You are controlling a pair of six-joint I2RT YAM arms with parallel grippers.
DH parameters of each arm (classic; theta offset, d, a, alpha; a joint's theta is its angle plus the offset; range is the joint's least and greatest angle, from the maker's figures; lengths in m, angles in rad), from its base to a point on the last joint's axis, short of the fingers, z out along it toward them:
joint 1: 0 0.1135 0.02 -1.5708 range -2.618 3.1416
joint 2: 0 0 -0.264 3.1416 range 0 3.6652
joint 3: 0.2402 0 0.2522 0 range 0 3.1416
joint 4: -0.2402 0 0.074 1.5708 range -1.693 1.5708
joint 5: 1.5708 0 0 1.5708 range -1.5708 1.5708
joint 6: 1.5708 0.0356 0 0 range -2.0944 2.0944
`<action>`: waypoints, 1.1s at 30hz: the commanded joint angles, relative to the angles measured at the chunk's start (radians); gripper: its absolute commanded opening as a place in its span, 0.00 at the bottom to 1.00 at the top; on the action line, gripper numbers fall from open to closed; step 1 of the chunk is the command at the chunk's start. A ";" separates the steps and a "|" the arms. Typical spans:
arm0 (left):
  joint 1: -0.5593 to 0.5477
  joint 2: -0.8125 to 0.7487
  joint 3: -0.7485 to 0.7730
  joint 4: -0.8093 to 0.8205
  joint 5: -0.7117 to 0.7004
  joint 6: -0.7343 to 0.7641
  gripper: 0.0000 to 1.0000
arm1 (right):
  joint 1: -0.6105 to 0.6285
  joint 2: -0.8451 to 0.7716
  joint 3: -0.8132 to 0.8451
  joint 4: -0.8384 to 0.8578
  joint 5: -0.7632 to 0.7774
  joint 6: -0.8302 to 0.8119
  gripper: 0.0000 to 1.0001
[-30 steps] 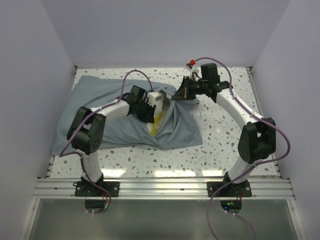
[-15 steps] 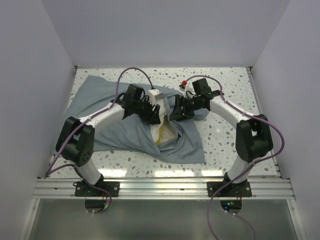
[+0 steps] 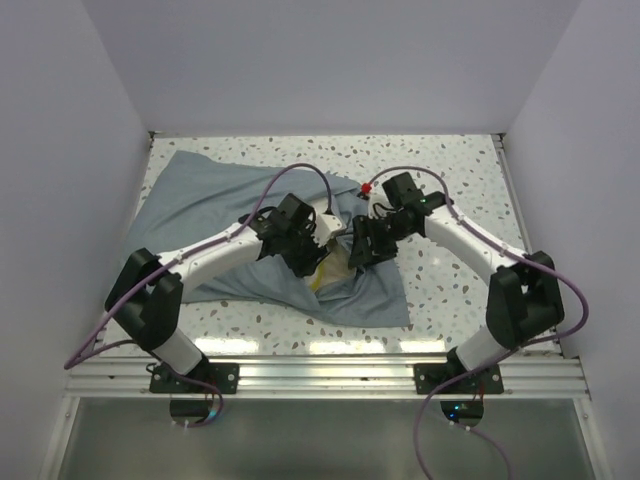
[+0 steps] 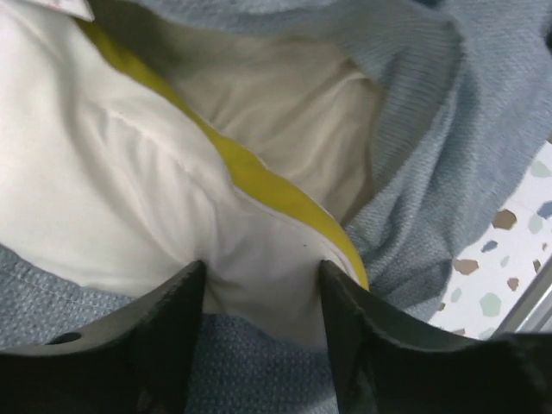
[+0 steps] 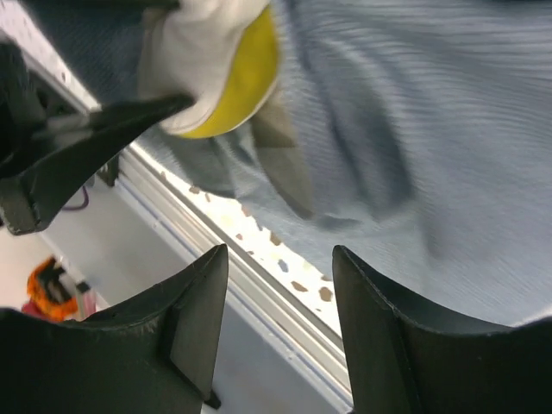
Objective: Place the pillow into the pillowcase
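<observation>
A: Top view, biggest first. How does the cloth lie?

B: On the speckled table. The pillowcase, grey-blue face up, covers its left and centre, with the long axis running 10 o'clock to 4 o'clock. The mouth gapes near the 4 o'clock end, between the two grippers.

A: And the pillow?

B: The pillow sits in that mouth, partly in. From above only a cream patch and a streak of yellow edge show. The rest is under cloth, so I can't read its long axis.

A: Grippers?

B: The left gripper comes in from 9 o'clock and is closing on the pillow's near corner. The white fabric puckers between the fingers. The right gripper comes in from 2 o'clock, just beside the mouth's right side. Its jaws stand apart, with only the table edge and rail showing between them. I read it as released, holding nothing.

A: What does the coming move turn on?

B: My judgement: most of the slack case lies toward 10 o'clock from the left gripper, so the pillow wants pushing that way, deeper in. The left gripper is the nearer, being on the pillow itself. The right gripper is free to take the cloth at the pillow's 3 o'clock side and draw it over the exposed corner.
</observation>
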 commanded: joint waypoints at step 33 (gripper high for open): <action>0.201 -0.314 -0.053 0.207 0.323 -0.301 0.56 | -0.021 0.071 0.066 0.323 -0.330 0.270 0.00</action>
